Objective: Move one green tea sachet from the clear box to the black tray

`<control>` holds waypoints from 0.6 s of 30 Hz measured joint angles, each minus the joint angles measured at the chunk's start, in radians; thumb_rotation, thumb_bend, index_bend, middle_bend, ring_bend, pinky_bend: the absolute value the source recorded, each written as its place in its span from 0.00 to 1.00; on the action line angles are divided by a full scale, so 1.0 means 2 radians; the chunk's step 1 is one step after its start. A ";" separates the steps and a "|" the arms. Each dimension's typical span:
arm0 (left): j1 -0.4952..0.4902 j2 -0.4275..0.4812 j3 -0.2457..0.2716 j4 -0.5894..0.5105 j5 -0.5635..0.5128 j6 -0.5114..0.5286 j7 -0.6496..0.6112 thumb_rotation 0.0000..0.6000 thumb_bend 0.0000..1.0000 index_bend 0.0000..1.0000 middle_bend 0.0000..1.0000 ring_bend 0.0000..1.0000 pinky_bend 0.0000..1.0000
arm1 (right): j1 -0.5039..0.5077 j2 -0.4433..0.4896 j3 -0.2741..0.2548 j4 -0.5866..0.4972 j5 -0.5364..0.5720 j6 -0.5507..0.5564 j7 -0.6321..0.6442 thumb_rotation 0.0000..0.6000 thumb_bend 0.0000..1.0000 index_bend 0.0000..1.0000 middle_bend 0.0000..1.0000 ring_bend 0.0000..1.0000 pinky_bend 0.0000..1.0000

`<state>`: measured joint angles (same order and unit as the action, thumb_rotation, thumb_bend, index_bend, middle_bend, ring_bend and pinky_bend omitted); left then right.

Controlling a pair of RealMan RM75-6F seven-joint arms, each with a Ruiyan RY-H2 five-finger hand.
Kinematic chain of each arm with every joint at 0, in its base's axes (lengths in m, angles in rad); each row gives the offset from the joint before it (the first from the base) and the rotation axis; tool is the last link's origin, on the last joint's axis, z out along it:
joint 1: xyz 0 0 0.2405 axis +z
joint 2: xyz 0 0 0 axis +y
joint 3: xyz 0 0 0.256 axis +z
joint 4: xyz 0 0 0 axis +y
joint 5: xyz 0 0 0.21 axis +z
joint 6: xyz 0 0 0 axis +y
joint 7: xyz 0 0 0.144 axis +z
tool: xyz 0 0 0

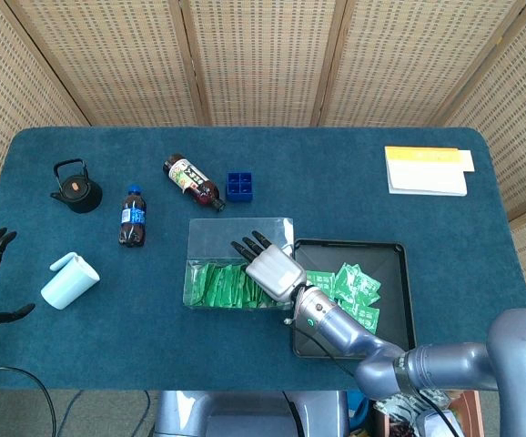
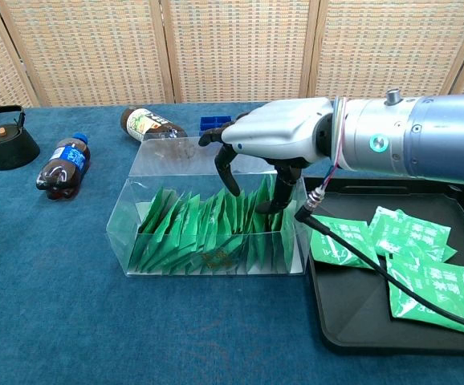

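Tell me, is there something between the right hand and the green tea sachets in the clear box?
Nothing visible blocks it. The right hand hangs over the open top of the clear box, its fingers reaching down among the green tea sachets. The black tray sits right beside the box.

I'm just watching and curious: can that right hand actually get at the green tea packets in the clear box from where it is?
Probably yes. The right hand hangs over the open-topped clear box, its fingers already down among the upright green sachets, with nothing between them.
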<state>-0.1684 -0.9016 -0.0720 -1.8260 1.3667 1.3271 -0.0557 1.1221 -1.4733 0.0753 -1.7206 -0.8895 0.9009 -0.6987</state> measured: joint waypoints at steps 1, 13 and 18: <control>0.000 0.000 0.000 0.000 0.000 0.000 0.000 1.00 0.11 0.00 0.00 0.00 0.00 | -0.001 0.000 -0.001 0.000 -0.001 0.000 0.000 1.00 0.47 0.49 0.00 0.00 0.09; -0.001 0.000 0.000 0.000 -0.001 -0.002 0.003 1.00 0.11 0.00 0.00 0.00 0.00 | -0.010 0.004 -0.006 0.007 -0.013 -0.003 0.013 1.00 0.47 0.50 0.00 0.00 0.09; -0.002 -0.001 0.001 -0.001 -0.001 -0.003 0.005 1.00 0.11 0.00 0.00 0.00 0.00 | -0.012 0.009 -0.006 0.004 -0.016 -0.004 0.015 1.00 0.47 0.51 0.00 0.00 0.09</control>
<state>-0.1725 -0.9028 -0.0704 -1.8270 1.3652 1.3208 -0.0464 1.0980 -1.4544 0.0640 -1.7126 -0.9208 0.8933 -0.6685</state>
